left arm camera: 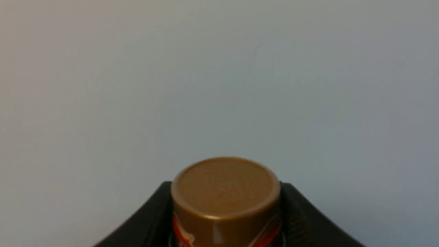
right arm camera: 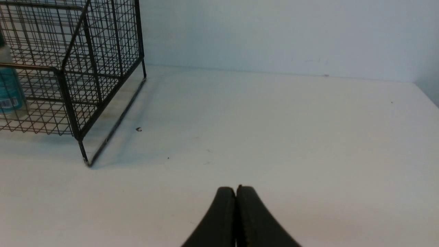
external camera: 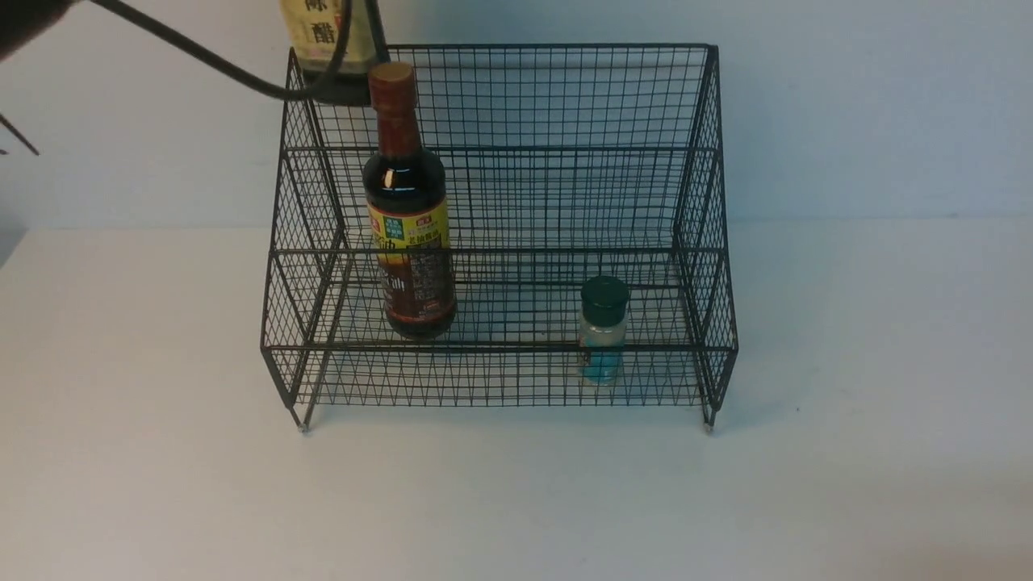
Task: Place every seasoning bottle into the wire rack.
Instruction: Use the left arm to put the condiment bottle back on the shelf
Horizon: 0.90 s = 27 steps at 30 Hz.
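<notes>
The black wire rack [external camera: 565, 105] stands mid-table. A dark seasoning bottle [external camera: 406, 234] with a gold cap, red neck and yellow-red label stands upright on its lower tier, left side. A second seasoning bottle [external camera: 321, 32] with a cream label hangs at the rack's back left top corner, its dark base about level with the top rim and its upper part cut off by the frame. In the left wrist view my left gripper [left arm camera: 225, 187] is shut on this bottle's neck, just under its gold cap [left arm camera: 224, 206]. My right gripper [right arm camera: 236, 188] is shut and empty, low over bare table right of the rack [right arm camera: 85, 51].
A small clear jar [external camera: 603, 335] with a dark green cap and a blue label stands on the lower tier's right side; it also shows as the jar [right arm camera: 8, 85] in the right wrist view. A black cable [external camera: 202, 56] runs across the top left. A pale wall stands behind the rack.
</notes>
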Motion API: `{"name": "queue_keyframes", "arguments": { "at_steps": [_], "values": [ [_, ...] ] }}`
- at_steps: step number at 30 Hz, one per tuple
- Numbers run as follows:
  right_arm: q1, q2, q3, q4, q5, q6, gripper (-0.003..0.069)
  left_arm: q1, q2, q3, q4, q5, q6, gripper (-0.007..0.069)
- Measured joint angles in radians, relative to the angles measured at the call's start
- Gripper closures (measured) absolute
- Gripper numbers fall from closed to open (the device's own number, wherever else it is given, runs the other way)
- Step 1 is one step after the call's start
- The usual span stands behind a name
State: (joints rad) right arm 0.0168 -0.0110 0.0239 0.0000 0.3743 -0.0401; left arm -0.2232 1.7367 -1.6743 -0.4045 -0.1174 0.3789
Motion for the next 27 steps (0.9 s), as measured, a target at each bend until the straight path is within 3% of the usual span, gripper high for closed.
{"name": "queue_keyframes", "arguments": {
  "at_steps": [7,16,27],
  "values": [
    [0.000,0.000,0.000,0.000,0.000,0.000,0.0670,0.000,0.063,-0.002,0.001,0.082,0.003,0.0303],
    [0.000,0.000,0.000,0.000,0.000,0.000,0.0670,0.000,0.071,-0.002,0.014,0.299,0.004,0.0304],
    [0.000,0.000,0.000,0.000,0.000,0.000,0.0670,0.000,0.127,-0.012,0.016,0.420,-0.006,0.0304]
  ]
}}
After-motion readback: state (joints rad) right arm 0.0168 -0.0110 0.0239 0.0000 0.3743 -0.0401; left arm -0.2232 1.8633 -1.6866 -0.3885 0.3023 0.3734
